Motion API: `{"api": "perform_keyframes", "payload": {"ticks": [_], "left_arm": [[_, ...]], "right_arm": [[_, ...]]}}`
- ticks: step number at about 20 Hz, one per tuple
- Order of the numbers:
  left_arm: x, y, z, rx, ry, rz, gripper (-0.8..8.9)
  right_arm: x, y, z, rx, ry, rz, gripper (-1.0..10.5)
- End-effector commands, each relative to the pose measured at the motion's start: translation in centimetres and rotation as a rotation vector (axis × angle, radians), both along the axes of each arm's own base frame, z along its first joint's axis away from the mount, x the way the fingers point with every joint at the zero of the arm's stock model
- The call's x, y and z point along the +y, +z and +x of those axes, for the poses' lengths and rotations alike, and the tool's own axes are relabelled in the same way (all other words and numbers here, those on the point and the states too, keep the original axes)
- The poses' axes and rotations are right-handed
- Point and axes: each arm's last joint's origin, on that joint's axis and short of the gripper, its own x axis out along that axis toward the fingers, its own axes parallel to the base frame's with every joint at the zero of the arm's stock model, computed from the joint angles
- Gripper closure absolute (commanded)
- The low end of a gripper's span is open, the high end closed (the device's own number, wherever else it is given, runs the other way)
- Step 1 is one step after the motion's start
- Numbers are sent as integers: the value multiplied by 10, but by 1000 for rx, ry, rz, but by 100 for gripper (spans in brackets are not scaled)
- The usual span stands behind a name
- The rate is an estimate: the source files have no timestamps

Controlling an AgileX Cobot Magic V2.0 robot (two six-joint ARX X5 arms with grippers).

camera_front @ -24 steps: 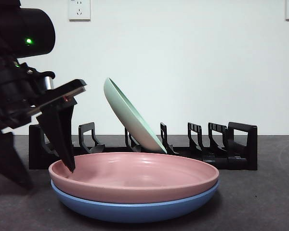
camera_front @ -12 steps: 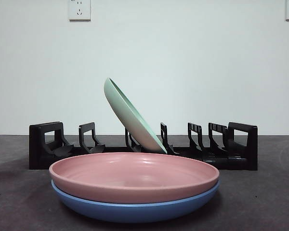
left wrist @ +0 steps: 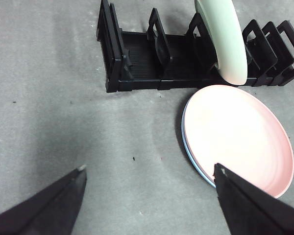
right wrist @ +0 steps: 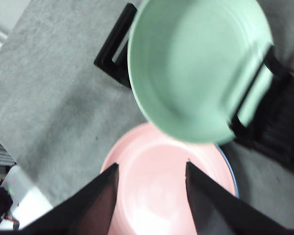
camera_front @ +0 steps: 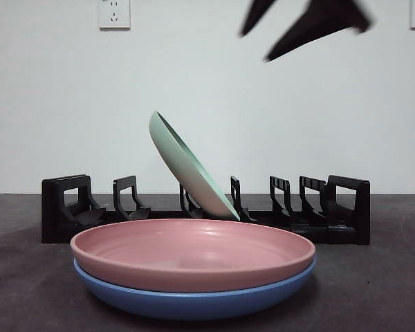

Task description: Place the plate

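- The pink plate (camera_front: 192,253) lies flat on the blue plate (camera_front: 194,301), the pair stacked on the table (camera_front: 373,290) just in front of the black dish rack (camera_front: 207,218)
- A green plate (camera_front: 191,168) already leans tilted in a middle slot of the rack; the slots either side of it show bare
- The right gripper (right wrist: 149,178) hangs high over the stack, jaws apart and holding nothing; the pink plate (right wrist: 169,191) sits directly beyond the gap between its jaws, with the green plate (right wrist: 198,68) further ahead (this view is blurred)
- In the front view that gripper (camera_front: 308,24) shows as dark tips near the top edge, well above the plates
- The left gripper (left wrist: 149,188) waits, jaws wide apart and empty; the pink plate (left wrist: 237,137) lies off towards one jaw, not between them
- My judgement: the right arm is nearer, and a reach ahead to the green plate's rim is what the next move needs
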Motion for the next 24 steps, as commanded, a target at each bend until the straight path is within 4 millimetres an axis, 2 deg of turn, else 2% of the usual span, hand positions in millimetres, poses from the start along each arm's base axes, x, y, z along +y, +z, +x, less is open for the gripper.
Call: {"api": "perform_keyframes", "payload": {"ticks": [1, 5, 9, 15, 22, 24], "left_arm": [[0, 4, 0, -19, 4, -1, 398], [0, 4, 0, -19, 10, 1, 398], [1, 4, 1, -17, 40, 4, 399], [1, 4, 1, -19, 46, 8, 399], [2, 4, 1, -26, 61, 19, 399], [2, 4, 1, -27, 61, 18, 400]], "right_arm": [[34, 0, 30, -1, 69, -7, 730], [77, -9, 65, 3, 119, -20, 730], [103, -23, 86, 1, 149, -37, 731], [119, -47, 96, 34, 165, -61, 733], [126, -50, 92, 19, 170, -83, 935], [126, -50, 92, 3, 147, -105, 936]]}}
